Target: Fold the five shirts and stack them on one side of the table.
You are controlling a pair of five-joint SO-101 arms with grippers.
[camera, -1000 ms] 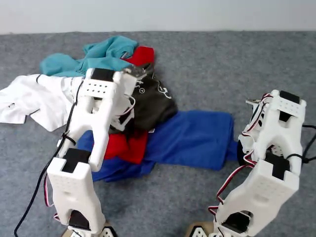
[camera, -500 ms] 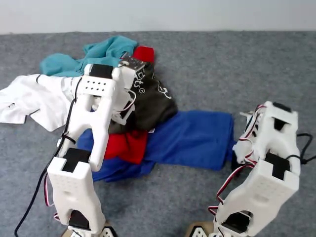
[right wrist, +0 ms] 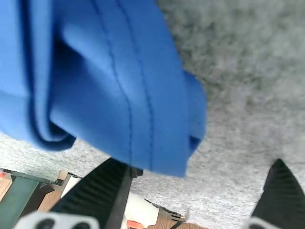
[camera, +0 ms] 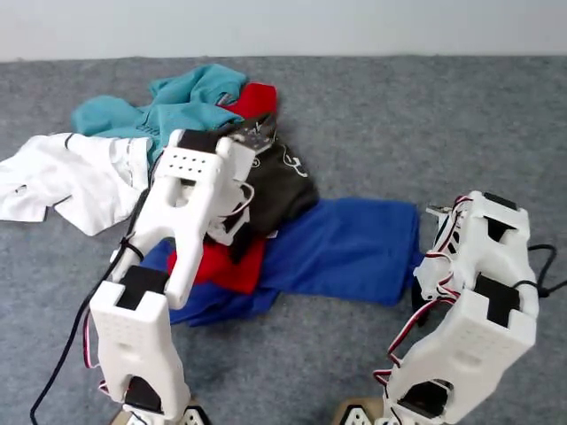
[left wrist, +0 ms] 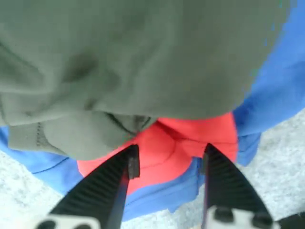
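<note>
Across the middle and upper left of the high view, five shirts lie unfolded in a heap on the grey surface. The teal shirt is at the top and the white shirt at the left edge. The dark shirt lies over the red shirt, and the blue shirt spreads beneath them toward the right. Over the red shirt, beside the dark shirt's edge, the left pincer hangs released. The right pincer, also released, straddles the blue shirt's stitched edge. All five look light, limp and quick to bunch. A hem or shoulder seam seems the best hold, pinching one layer only.
</note>
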